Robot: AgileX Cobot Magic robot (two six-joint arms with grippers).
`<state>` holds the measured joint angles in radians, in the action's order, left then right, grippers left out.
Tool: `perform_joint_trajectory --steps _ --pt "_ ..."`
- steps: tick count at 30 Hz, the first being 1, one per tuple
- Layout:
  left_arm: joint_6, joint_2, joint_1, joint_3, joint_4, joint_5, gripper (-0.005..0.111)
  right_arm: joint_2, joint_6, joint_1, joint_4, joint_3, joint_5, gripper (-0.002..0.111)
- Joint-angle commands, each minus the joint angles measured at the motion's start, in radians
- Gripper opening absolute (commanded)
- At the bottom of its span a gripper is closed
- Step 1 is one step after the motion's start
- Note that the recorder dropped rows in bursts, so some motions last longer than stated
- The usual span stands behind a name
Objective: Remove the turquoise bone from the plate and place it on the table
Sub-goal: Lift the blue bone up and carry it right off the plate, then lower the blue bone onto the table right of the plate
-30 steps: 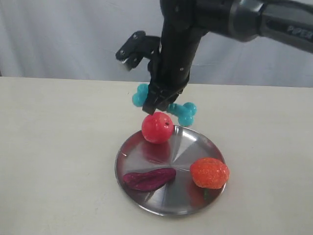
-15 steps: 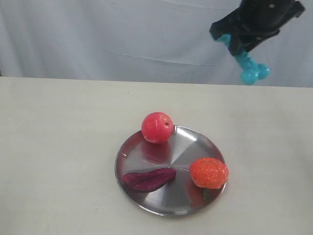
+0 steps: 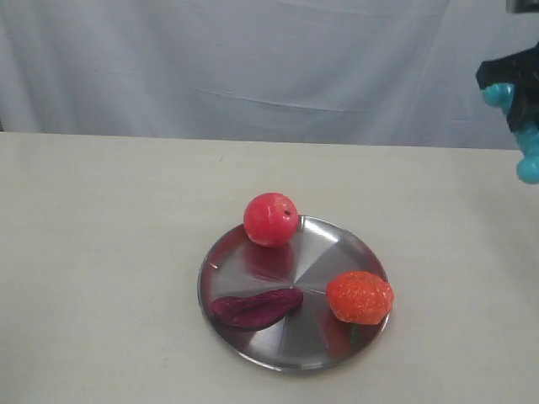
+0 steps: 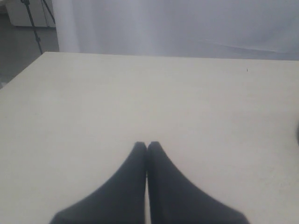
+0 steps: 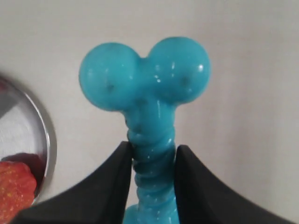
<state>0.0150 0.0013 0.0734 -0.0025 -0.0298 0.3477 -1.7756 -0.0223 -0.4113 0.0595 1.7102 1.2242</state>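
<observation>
The turquoise bone [image 5: 148, 93] hangs in the air, its ribbed shaft clamped between the black fingers of my right gripper [image 5: 152, 151]. In the exterior view the bone [image 3: 529, 160] shows at the far right edge, high above the table [image 3: 101, 252] and well right of the plate [image 3: 303, 337]; most of the right gripper [image 3: 515, 105] is cut off by the frame there. The silver plate's rim [image 5: 46, 140] lies off to one side in the right wrist view. My left gripper [image 4: 147, 145] is shut on nothing, over bare tabletop, and does not show in the exterior view.
On the plate lie a red ball [image 3: 271, 219], an orange-red strawberry [image 3: 360, 296] and a dark purple elongated piece [image 3: 256, 307]. A grey curtain [image 3: 253, 59] hangs behind the table's far edge. The strawberry [image 5: 16, 189] also shows in the right wrist view.
My right gripper has carried the bone up off the plate and away to the right, from over the red ball to the frame's right edge. Everything on the plate stayed put.
</observation>
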Motion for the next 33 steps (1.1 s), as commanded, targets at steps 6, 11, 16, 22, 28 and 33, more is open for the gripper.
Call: perform_joint_trajectory --steps 6,11,16,22,28,33 --pt "-0.004 -0.001 0.004 0.003 -0.003 -0.005 0.0 -0.017 0.006 -0.01 -0.099 -0.229 -0.118 0.0" --pt "-0.004 -0.001 0.004 0.003 -0.003 -0.005 0.0 -0.103 -0.008 -0.005 -0.151 -0.295 -0.138 0.0" --pt "-0.004 -0.001 0.004 0.003 -0.003 -0.005 0.0 -0.189 -0.012 0.04 -0.151 -0.335 -0.217 0.0" --pt "-0.004 -0.001 0.004 0.003 -0.003 -0.005 0.0 -0.265 -0.001 0.116 -0.145 -0.335 -0.299 0.0" --pt "-0.004 -0.001 0.004 0.003 -0.003 -0.005 0.0 -0.27 -0.002 0.116 -0.145 -0.335 -0.31 0.0" --pt "-0.004 -0.001 0.004 0.003 -0.003 -0.005 0.0 -0.27 -0.031 0.116 -0.145 -0.335 -0.329 0.0"
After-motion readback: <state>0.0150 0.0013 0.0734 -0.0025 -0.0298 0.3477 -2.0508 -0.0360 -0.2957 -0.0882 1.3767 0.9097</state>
